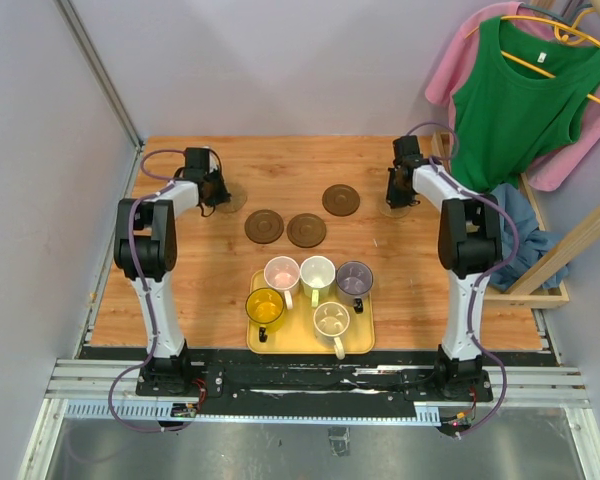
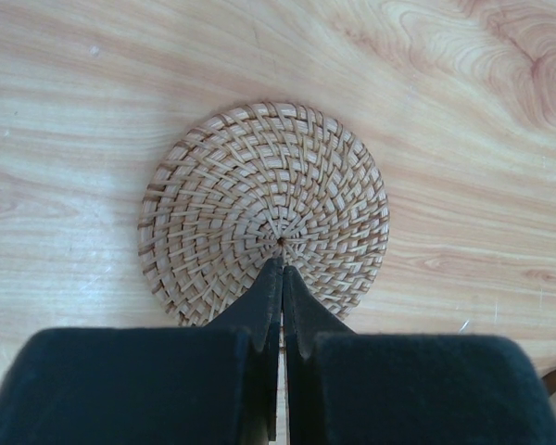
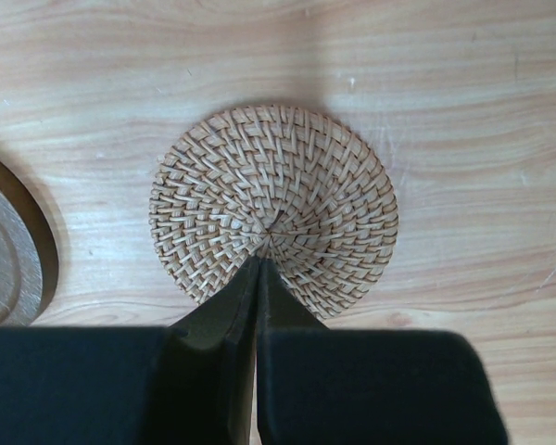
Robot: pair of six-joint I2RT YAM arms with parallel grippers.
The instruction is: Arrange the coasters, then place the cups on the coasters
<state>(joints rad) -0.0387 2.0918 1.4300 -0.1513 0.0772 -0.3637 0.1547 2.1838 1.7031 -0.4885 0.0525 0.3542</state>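
Observation:
Two tan woven coasters lie at the back of the table. My left gripper (image 2: pixel 282 265) is shut, its tips over the centre of the left tan coaster (image 2: pixel 264 209), with nothing held. My right gripper (image 3: pixel 259 260) is also shut, over the centre of the right tan coaster (image 3: pixel 273 209). Three dark brown coasters (image 1: pixel 264 225) (image 1: pixel 306 230) (image 1: pixel 341 199) sit mid-table between the arms. The cups stand on a yellow tray (image 1: pixel 300 336) near the front: pink (image 1: pixel 281 272), pale green-white (image 1: pixel 317 272), grey-purple (image 1: pixel 354 277), yellow (image 1: pixel 265 307) and cream (image 1: pixel 332 320).
A dark coaster's edge (image 3: pixel 9 250) shows just left of my right gripper. Green and pink clothes (image 1: pixel 525 90) hang on a wooden rack beyond the table's right edge. A grey wall bounds the left side.

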